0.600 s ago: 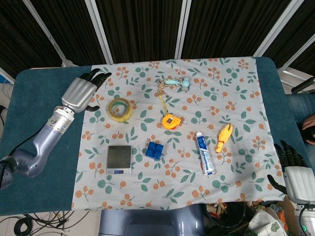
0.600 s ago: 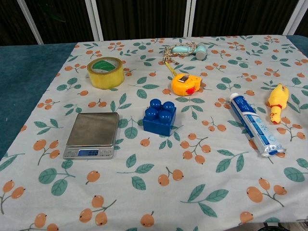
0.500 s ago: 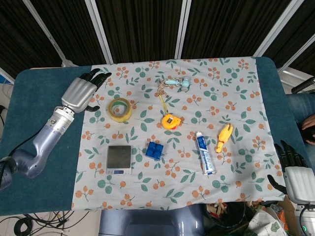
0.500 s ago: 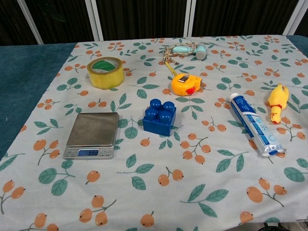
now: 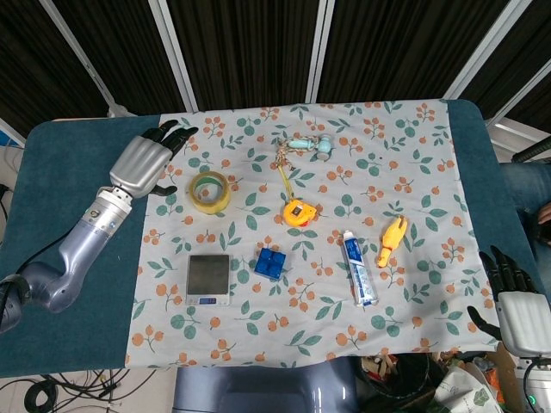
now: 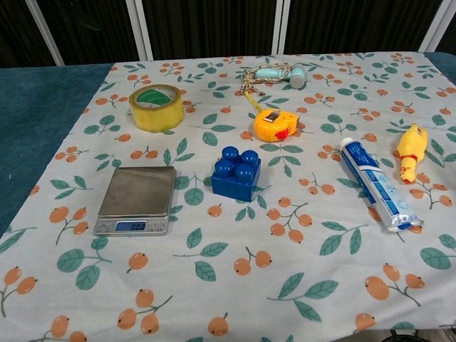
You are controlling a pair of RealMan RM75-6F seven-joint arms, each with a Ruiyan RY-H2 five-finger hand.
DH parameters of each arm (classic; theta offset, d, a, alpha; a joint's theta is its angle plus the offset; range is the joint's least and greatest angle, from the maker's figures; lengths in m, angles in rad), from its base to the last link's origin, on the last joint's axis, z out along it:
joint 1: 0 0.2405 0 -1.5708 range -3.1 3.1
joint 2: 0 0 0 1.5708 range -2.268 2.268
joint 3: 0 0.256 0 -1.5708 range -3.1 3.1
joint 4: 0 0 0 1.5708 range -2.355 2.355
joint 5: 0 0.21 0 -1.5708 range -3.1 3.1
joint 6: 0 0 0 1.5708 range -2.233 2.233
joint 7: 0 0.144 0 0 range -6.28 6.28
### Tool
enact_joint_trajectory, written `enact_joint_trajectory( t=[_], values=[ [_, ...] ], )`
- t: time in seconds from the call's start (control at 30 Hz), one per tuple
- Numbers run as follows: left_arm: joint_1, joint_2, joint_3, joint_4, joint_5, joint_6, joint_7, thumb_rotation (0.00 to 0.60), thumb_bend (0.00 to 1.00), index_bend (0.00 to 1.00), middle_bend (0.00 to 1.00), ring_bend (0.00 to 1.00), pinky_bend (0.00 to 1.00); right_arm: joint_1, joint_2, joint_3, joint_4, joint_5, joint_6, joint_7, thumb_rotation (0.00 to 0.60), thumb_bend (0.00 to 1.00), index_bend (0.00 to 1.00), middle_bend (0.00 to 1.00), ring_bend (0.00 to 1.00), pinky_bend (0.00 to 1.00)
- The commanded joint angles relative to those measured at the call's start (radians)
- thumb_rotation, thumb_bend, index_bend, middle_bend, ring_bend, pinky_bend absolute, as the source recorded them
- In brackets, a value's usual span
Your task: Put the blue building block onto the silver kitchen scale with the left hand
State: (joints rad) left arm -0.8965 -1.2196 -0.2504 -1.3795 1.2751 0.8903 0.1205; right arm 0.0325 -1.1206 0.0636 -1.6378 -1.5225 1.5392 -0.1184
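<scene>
The main risk, as I judge it, lies in the long reach: the left robot hand (image 5: 145, 163) hovers empty, fingers spread, over the bench edge at about ten o'clock from the blue building block (image 5: 270, 263), well apart from it, with the yellow tape roll (image 5: 209, 191) and the silver kitchen scale (image 5: 209, 278) near its likely path. A low sweep could knock the roll or nudge the scale off its spot; a grasp closing on the block's rounded studs might slip. The right robot hand (image 5: 516, 308) rests released at the bench's four o'clock corner, holding nothing. The block is a chunky, glossy blue brick with round studs on top, sitting flat on the flowered cloth (image 6: 299, 235) just beside the scale, at its three o'clock, not touching.
</scene>
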Motion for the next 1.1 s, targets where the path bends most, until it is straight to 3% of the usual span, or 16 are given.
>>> enact_joint_trajectory(
  t=[0.03,0.5,0.73,0.83,1.0,1.1],
  values=[
    [0.0,-0.003,0.002,0.004,-0.002,0.001,-0.001,0.6,0.06,0.07,0.16,0.06,0.26,-0.001,0.002,0.0,-0.002,0.003,0.0,0.001,0.6,0.15,0.0,0.0,0.07,0.18],
    [0.005,0.014,0.005,-0.018,0.001,0.009,-0.011,0.6,0.06,0.06,0.16,0.06,0.26,-0.003,0.004,0.001,-0.003,0.004,0.002,0.003,0.6,0.15,0.0,0.0,0.07,0.18],
    [0.059,0.146,0.021,-0.205,-0.026,-0.022,-0.084,0.6,0.06,0.03,0.17,0.09,0.23,-0.007,0.008,0.001,-0.005,0.014,0.001,0.006,0.6,0.15,0.0,0.0,0.07,0.18],
    [0.126,0.189,0.047,-0.291,0.005,0.062,-0.08,0.6,0.07,0.04,0.23,0.18,0.28,-0.007,0.009,0.002,-0.006,0.018,-0.001,0.008,0.6,0.15,0.0,0.0,0.07,0.18],
    [0.273,0.197,0.141,-0.404,0.099,0.218,-0.112,0.6,0.21,0.14,0.5,0.53,0.58,-0.01,0.009,0.001,-0.012,0.016,0.004,0.002,0.6,0.16,0.0,0.0,0.07,0.18],
    [0.326,0.187,0.217,-0.414,0.199,0.255,-0.126,0.6,0.26,0.14,0.54,0.59,0.64,-0.011,0.008,0.002,-0.017,0.014,0.009,-0.003,0.6,0.16,0.0,0.0,0.07,0.18]
  ],
)
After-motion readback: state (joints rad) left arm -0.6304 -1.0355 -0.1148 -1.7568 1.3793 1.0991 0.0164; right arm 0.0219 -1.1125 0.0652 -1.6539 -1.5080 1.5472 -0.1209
